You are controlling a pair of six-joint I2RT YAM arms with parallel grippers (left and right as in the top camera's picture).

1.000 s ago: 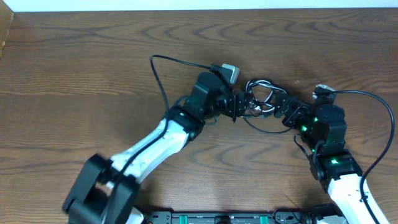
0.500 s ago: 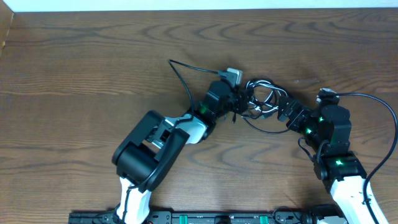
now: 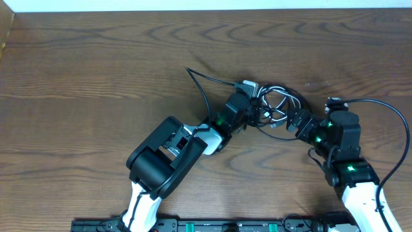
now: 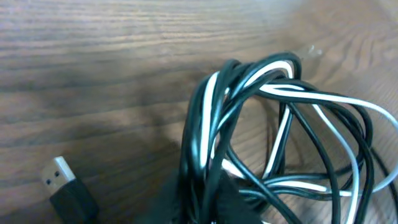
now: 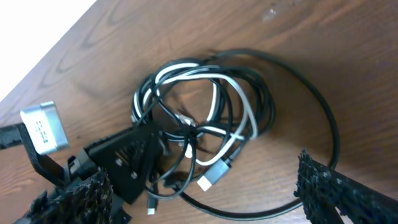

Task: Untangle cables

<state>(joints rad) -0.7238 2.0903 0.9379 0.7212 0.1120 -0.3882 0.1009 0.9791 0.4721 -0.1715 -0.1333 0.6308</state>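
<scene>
At the centre-right of the table, the cables lie in one heap — black and white loops wound through each other. From overhead you see your left gripper at the heap's left edge and your right gripper at its lower right, but not how either pair of jaws stands. The left wrist view fills that in: strands gather into a bunch running down into closed jaws, so the left has hold of the cables; a black USB plug lies loose on the wood beside. The right wrist view shows the right jaws spread wide, gripping nothing — the heap lies ahead of them, a white plug nearest.
</scene>
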